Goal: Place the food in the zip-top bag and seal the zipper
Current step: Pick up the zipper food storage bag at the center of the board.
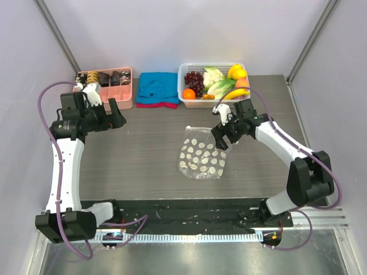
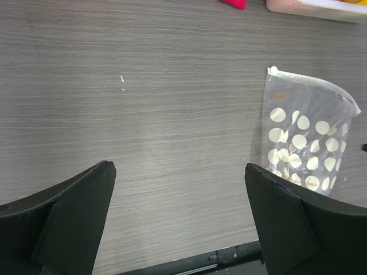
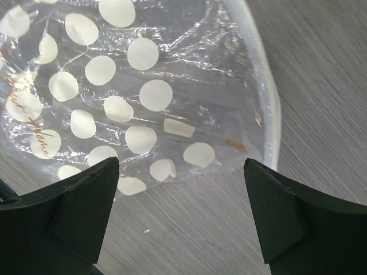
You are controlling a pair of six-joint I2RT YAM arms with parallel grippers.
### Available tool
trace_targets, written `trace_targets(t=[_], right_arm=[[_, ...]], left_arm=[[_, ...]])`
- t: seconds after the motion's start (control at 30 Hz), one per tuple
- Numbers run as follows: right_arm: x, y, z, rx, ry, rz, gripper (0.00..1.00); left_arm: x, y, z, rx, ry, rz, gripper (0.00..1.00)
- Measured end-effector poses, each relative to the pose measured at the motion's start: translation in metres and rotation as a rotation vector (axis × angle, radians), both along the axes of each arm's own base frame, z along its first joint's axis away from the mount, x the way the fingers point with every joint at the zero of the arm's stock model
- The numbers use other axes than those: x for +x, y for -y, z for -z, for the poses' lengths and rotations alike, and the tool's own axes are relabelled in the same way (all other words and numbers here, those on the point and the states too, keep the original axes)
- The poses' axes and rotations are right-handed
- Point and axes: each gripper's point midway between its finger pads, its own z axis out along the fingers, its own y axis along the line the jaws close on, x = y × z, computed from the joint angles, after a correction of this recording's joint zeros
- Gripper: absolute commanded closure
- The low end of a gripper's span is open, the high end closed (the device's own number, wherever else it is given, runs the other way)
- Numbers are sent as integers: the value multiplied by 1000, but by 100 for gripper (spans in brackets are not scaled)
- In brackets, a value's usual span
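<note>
Approach stage: right gripper [image 1: 221, 139] spread, empty, over zip-top bag [image 1: 200, 156] mouth, centre; left gripper [image 1: 117, 113] spread, empty, nine o'clock. Next: pinch zipper [image 3: 268, 109] lip.

Left arm [image 1: 62, 166] rising from its base at the near left, elbow bent outward, left gripper [image 1: 112, 114] pointing right, jaws wide apart, right arm [image 1: 281, 143] stretched up and leftward, right gripper [image 1: 222, 136] tilted down, jaws spread wide
</note>
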Motion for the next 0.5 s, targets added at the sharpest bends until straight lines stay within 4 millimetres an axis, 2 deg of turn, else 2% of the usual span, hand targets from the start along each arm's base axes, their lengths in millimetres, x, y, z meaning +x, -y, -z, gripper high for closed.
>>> trace_targets(t=[0.13, 0.27, 0.37, 0.5], right_arm=[[0, -12, 24, -66, -14, -78, 7], [12, -14, 41, -130, 8, -111, 7], [23, -13, 45, -157, 29, -124, 7], [31, -14, 41, -168, 68, -158, 6]], left_arm=[[-1, 7, -2, -24, 15, 30, 0], [-4, 14, -4, -49, 26, 61, 0], [-6, 18, -4, -64, 34, 80, 0], [-9, 24, -3, -82, 41, 107, 0]])
